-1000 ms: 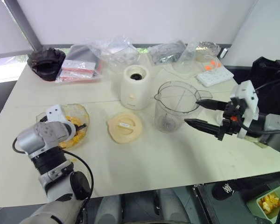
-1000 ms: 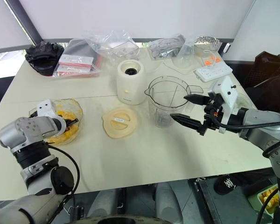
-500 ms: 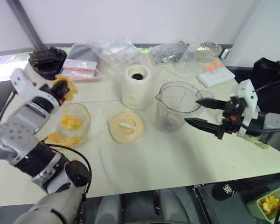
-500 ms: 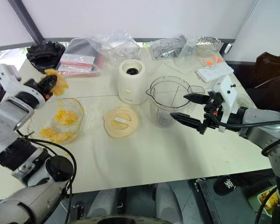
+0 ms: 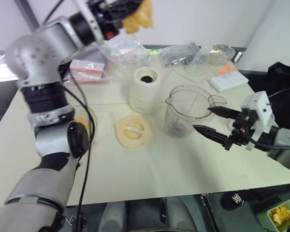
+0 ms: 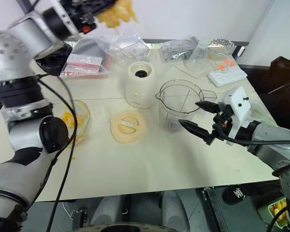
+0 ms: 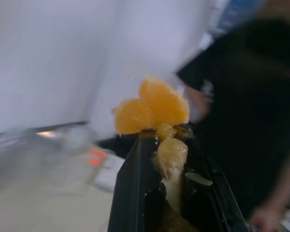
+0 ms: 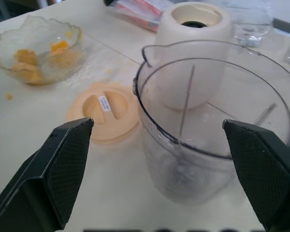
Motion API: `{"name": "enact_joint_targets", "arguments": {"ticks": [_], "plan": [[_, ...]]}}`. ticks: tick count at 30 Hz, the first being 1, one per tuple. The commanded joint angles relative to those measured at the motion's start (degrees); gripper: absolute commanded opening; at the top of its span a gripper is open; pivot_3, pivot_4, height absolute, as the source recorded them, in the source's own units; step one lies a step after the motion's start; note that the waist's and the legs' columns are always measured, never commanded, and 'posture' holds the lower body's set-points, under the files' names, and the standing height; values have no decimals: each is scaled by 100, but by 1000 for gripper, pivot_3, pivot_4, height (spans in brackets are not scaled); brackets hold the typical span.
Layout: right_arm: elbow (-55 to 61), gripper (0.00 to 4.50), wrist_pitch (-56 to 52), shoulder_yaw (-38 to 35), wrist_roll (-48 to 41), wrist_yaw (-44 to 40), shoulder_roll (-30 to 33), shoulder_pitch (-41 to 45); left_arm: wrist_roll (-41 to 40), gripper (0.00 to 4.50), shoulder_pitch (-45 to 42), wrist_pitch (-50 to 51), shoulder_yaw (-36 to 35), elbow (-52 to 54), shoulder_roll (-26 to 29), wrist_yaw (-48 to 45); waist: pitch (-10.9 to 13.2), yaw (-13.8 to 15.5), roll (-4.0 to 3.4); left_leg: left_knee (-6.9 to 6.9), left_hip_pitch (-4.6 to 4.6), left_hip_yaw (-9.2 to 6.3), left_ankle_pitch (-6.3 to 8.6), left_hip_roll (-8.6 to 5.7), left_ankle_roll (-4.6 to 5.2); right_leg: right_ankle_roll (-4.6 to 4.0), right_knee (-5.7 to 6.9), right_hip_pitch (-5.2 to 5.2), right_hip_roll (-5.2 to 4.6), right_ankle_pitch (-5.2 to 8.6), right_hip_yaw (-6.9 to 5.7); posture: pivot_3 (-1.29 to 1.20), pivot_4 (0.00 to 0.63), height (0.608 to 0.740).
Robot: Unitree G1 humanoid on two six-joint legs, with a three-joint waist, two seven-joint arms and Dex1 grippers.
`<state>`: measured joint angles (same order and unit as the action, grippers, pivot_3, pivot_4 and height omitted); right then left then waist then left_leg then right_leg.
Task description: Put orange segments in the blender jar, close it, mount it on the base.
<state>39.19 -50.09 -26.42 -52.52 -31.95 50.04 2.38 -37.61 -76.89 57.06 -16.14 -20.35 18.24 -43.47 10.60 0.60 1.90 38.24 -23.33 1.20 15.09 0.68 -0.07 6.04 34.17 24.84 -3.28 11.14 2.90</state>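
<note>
I am seeing my right gripper [image 5: 213, 122] nearest, its two black fingers spread wide and holding nothing, pointing at the tall clear plastic blender jar [image 5: 187, 116], fingertips just beside its handle side. The jar is standing upright and uncapped on the pale cream table [image 5: 150, 169], with a pour spout, faint vertical ribs on its wall and a dark blade at the bottom; I am seeing no fruit inside it.

Just left of the jar, the flat cream round lid [image 5: 132, 131] is lying on the table; it is carrying a small white sticker, but I cannot read the print. Further left, the shallow wavy-edged glass bowl [image 8: 36, 48] is sitting with a few yellow-orange chunks left in it.

Behind the lid and jar, the squat cream-white rounded base [image 5: 145, 90] is standing with its dark round socket facing up.

At the far edge I am seeing clear plastic bags [image 5: 123, 50], a red-trimmed packet [image 5: 87, 71] whose writing is too small to read, and a white power strip [image 5: 224, 80].

High above the far side, my left gripper [image 5: 127, 7] is pressed together, pinching a soft, wet clump of orange segments [image 7: 152, 107], glossy and pulpy between the fingers.
</note>
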Motion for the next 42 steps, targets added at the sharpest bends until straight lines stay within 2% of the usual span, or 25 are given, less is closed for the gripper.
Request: {"name": "enact_joint_targets", "arguments": {"ticks": [1,8,11,14,17,24,29,34,38,40,42], "plan": [[528,4500,-28,-586,-213,326,-119,-345,254,318,-378,-827,720,-716,-160,-1182,0,-8,0,-1,2,0,0,3,1,0,1,0,2,0,0,0,150,740],[1362,4500,-28,-1654,-703,1034,-426,-1441,1322,318,-674,-2751,1964,-2644,-844,-2993,-1,-1,-4,-1,-3,-2,0,5,2,-3,0,4,6,1,2,0,150,740],[1642,4500,57,-1948,-900,1323,-538,-1835,1757,318,-737,-3447,2202,-3258,-1008,-3299,0,-4,-4,0,-6,-1,1,5,3,-3,-3,6,5,2,4,0,150,740],[1908,4500,183,-2158,-1046,1591,-667,-2234,2329,318,-724,-4264,2454,-3851,-1174,-3165,0,6,-4,-1,-5,-2,1,6,4,-4,-2,6,5,2,3,0,150,740],[2061,4500,338,-2280,-1116,1778,-745,-2567,2632,1094,-728,-4809,2480,-4190,-1286,-3069,1,11,-1,0,-8,-4,2,5,4,-3,-4,5,5,2,3,0,150,740],[2081,4500,753,-2435,-1273,1907,-653,-3130,2626,4465,-863,-5047,2139,-4419,-1517,-3165,1,13,-1,1,-10,-4,2,5,5,-3,-6,5,3,2,3,0,150,740],[2081,4500,974,-2510,-1187,1978,-704,-3528,2420,4465,-1058,-4919,1692,-4395,-1501,-2901,1,4,-1,1,-10,-5,2,4,5,-2,-7,4,4,3,3,0,150,740],[1869,4500,1040,-2381,-626,2158,-923,-3688,2149,4465,-496,-4266,1387,-3380,-952,-3009,-4,-42,-10,-1,-2,-4,2,14,5,-2,-1,4,10,2,3,0,150,740],[1380,4500,1141,-2223,25,2357,-1160,-3584,1931,4465,749,-3346,1369,-1392,-377,-2699,-11,-80,-21,-5,3,-6,2,25,5,-3,4,1,12,2,3,0,150,740],[1154,4500,1177,-2099,192,2561,-1271,-3354,1955,4465,1575,-3112,1467,-330,-47,-2512,-9,-109,-6,-7,-1,-12,2,28,5,-3,2,2,13,2,0,0,150,740],[908,4500,1255,-2153,318,2513,-1311,-3331,1975,4465,2122,-2899,1605,479,56,-2256,-6,-112,24,-10,-5,-19,2,30,5,-3,0,5,15,2,-5,0,150,740]]}}
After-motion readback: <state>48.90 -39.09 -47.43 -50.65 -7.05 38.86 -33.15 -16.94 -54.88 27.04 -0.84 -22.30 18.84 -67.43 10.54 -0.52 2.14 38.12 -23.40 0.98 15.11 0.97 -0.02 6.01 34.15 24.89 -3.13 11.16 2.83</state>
